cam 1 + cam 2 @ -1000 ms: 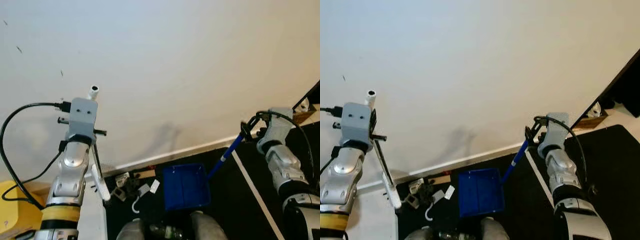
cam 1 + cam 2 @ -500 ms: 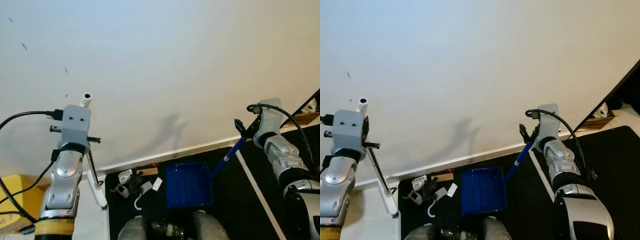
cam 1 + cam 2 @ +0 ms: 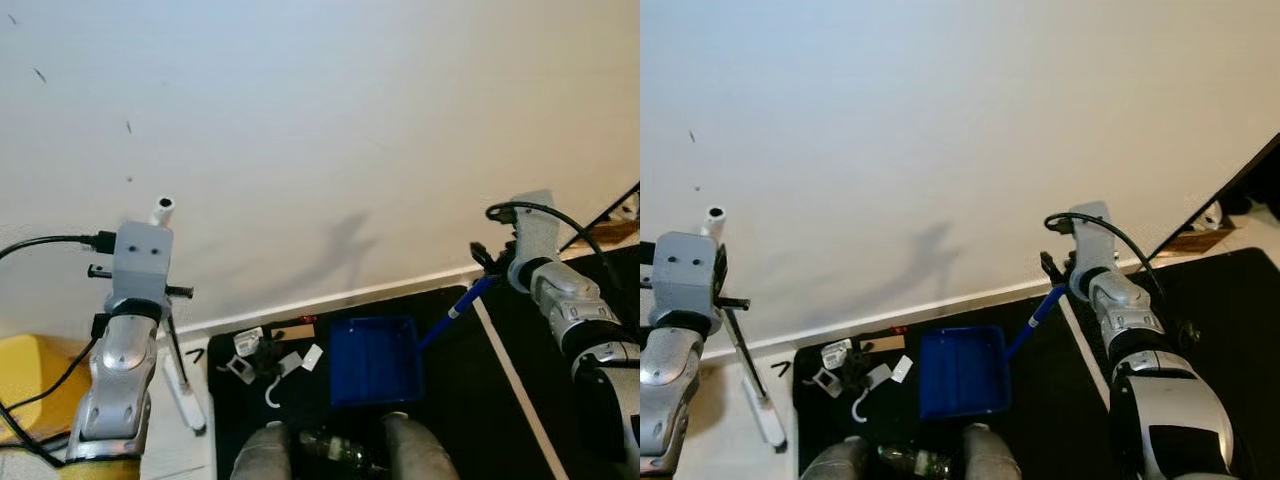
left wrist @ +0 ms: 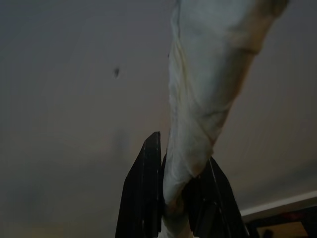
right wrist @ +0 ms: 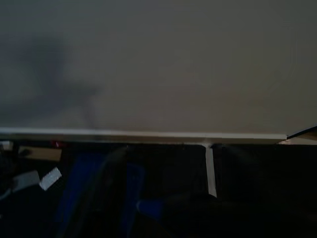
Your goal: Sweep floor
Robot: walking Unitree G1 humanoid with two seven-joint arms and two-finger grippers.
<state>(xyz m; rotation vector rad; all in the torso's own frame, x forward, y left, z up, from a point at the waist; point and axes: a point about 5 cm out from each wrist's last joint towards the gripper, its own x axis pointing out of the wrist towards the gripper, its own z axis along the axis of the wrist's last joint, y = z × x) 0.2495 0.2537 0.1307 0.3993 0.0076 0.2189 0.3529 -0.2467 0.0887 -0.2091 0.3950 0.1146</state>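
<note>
**Q:** Since a second ago, what has shifted?

**A:** Mostly the camera; the whole scene has slid. The blue dustpan [image 3: 373, 358] still sits flat on the black floor [image 3: 470, 420] near the white wall [image 3: 330, 120], with the debris [image 3: 268, 357] just beside it on the robot's left.

**Q:** And the arms?

**A:** The right gripper [image 3: 487, 268] has opened at the dustpan's blue handle [image 3: 455, 307]. The left gripper [image 4: 171, 198] stays raised, its fingers grasping the white broom handle [image 4: 208, 89]. Sweeping the scraps into the pan looks not yet done.

**Q:** Anything unclear?

**A:** The broom's head [image 3: 186, 400] is thin and hard to read. Some scraps are too small to name.
</note>
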